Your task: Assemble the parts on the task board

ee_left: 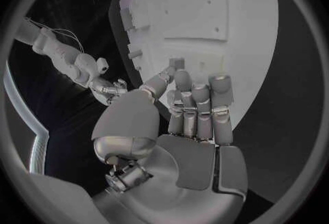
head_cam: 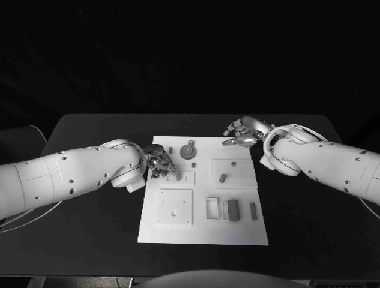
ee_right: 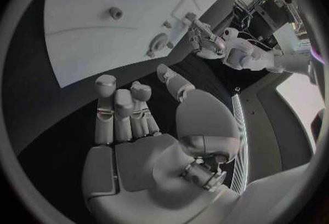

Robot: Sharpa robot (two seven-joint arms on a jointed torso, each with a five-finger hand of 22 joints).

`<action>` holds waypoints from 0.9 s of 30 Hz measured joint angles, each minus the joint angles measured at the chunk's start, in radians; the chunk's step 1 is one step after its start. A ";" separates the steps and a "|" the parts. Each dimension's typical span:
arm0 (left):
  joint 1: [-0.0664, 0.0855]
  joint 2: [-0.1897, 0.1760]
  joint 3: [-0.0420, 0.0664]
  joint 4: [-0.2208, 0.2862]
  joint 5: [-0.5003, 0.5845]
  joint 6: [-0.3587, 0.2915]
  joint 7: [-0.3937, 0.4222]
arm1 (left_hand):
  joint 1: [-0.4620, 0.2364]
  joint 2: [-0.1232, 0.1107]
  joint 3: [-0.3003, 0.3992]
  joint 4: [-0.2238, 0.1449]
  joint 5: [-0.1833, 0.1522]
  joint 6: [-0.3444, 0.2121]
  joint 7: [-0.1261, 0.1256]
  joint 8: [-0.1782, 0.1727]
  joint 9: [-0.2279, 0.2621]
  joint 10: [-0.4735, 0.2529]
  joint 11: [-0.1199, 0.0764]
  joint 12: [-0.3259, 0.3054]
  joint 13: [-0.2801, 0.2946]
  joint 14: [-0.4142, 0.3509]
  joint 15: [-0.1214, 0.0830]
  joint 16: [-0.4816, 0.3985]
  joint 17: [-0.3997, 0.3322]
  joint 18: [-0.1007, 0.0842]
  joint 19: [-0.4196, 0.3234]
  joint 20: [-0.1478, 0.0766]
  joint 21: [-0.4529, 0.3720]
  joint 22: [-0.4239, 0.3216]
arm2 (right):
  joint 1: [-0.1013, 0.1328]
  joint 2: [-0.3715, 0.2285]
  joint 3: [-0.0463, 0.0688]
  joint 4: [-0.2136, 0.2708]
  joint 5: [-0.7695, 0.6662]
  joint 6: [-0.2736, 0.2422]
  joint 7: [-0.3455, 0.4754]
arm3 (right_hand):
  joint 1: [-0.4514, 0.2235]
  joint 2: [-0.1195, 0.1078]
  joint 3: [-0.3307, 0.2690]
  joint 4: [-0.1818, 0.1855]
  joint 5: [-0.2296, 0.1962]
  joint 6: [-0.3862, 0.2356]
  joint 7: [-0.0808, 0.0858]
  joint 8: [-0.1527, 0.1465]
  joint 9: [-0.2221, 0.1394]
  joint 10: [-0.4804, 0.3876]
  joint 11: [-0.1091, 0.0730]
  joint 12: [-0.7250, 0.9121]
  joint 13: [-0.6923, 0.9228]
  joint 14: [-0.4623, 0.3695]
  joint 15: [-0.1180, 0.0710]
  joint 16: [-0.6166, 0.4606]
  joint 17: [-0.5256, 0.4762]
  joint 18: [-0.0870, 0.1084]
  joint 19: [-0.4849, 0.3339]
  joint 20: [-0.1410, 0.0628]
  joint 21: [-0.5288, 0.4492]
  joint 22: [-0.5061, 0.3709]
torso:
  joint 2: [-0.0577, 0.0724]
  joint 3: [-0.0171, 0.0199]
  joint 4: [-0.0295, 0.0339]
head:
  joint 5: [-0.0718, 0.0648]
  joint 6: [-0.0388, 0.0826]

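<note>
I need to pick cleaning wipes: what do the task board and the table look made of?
The task board looks like matte white plastic, perhaps painted metal: a flat, even plate with crisp raised square sections and no glare. The table looks like a matte black sheet, laminate or a mat: uniformly dark with rounded corners and no visible grain. Neither can be settled by look alone.

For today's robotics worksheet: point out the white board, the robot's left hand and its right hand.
white board (head_cam: 203, 231): head view, bare near edge.
left hand (head_cam: 160, 162): head view, middle of the hand.
right hand (head_cam: 244, 133): head view, middle of the hand.
</note>
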 measured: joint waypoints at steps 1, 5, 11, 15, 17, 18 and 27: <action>0.000 0.000 0.000 0.000 0.001 0.003 0.000 | -0.005 -0.005 -0.001 0.004 0.000 0.000 0.000 0.000 0.000 0.000 0.000 0.000 0.000 -0.001 -0.001 0.000 0.000 0.000 0.000 0.000 0.000 0.000 | 0.000 0.000 0.000 0.000 0.000 0.000 0.000 | 0.000 0.000 0.000 0.000 0.000 0.000 0.000 0.000 0.000 0.000 0.000 0.000 0.000 0.000 0.000 0.000 0.000 0.000 0.000 0.000 0.000 0.000 | 0.000 0.0000 0.0000 | 0.000 0.000; -0.001 0.000 -0.001 0.000 0.004 0.014 0.000 | -0.025 -0.025 -0.012 0.017 0.012 -0.004 0.001 -0.005 -0.002 -0.005 0.005 0.004 -0.002 -0.004 -0.002 0.000 -0.003 0.000 -0.001 0.001 0.000 0.000 | 0.000 0.000 0.000 0.000 0.000 0.000 0.000 | 0.000 0.000 0.000 0.000 0.000 0.000 0.000 0.000 0.000 0.000 0.000 0.000 0.000 0.000 0.000 0.000 0.000 0.000 -0.001 0.001 0.000 0.000 | 0.000 0.0000 0.0001 | 0.000 0.000; -0.001 0.000 -0.001 -0.001 0.009 0.026 -0.001 | -0.044 -0.044 -0.023 0.029 0.030 -0.006 0.002 -0.005 -0.002 -0.005 0.005 0.005 -0.004 -0.006 -0.002 0.004 -0.005 0.000 -0.002 0.002 0.000 0.000 | 0.000 0.000 0.000 0.000 0.000 0.000 0.000 | 0.000 0.000 0.000 0.000 0.000 0.000 0.000 0.000 0.000 0.000 0.000 0.000 0.000 0.000 0.000 0.000 0.000 0.000 -0.001 0.001 0.000 0.001 | 0.000 0.0004 0.0001 | -0.001 -0.001; -0.001 -0.001 -0.001 -0.001 0.011 0.031 -0.002 | -0.057 -0.049 -0.028 0.033 0.035 -0.007 0.002 -0.005 -0.002 -0.005 0.005 0.005 -0.005 -0.006 -0.002 0.004 -0.007 0.000 -0.002 0.002 0.000 0.000 | 0.000 0.000 0.000 -0.001 0.000 0.000 0.000 | 0.000 0.000 0.000 0.000 0.000 0.000 0.000 0.000 0.000 0.000 0.000 0.000 0.000 0.000 0.000 0.000 0.000 0.000 -0.001 0.001 0.000 0.001 | 0.000 0.0006 0.0000 | -0.001 -0.001; -0.002 -0.001 -0.001 -0.001 0.011 0.032 -0.002 | -0.061 -0.053 -0.026 0.037 0.035 -0.007 0.001 -0.005 -0.002 -0.005 0.005 0.009 -0.006 -0.006 -0.002 0.004 -0.007 0.000 -0.002 0.002 0.000 0.000 | 0.000 0.000 0.000 -0.001 0.000 0.001 0.000 | 0.000 0.000 0.000 0.000 0.000 0.000 0.000 0.000 0.000 0.000 0.000 0.000 0.000 0.000 0.000 0.000 0.000 0.000 0.000 0.000 0.000 0.001 | 0.000 0.0007 -0.0001 | -0.001 -0.001; -0.002 -0.001 -0.001 -0.002 0.012 0.032 -0.002 | -0.064 -0.056 -0.028 0.039 0.035 -0.007 0.001 -0.005 -0.002 -0.005 0.005 0.009 -0.006 -0.006 -0.002 0.004 -0.008 0.000 -0.002 0.002 0.000 0.000 | 0.000 0.000 0.000 -0.001 0.000 0.001 0.000 | 0.000 0.000 0.000 0.000 0.000 0.000 -0.001 0.000 0.000 0.000 0.000 0.000 0.000 0.000 0.000 0.000 0.000 0.000 0.001 -0.001 0.000 0.001 | 0.000 0.0007 -0.0001 | -0.001 -0.001; -0.002 -0.002 -0.001 -0.004 0.030 0.037 -0.004 | -0.074 -0.058 -0.029 0.045 0.035 -0.010 0.001 -0.008 -0.003 -0.005 0.005 0.009 -0.007 -0.007 -0.001 0.004 -0.009 0.000 -0.002 0.002 0.000 0.000 | -0.001 0.000 0.000 -0.001 0.000 0.001 0.000 | 0.000 0.000 0.000 0.000 0.000 0.001 0.004 0.000 0.000 0.000 0.000 0.000 -0.001 0.000 0.000 0.000 -0.001 0.000 0.002 -0.002 0.000 0.001 | 0.000 0.0007 -0.0002 | -0.002 0.000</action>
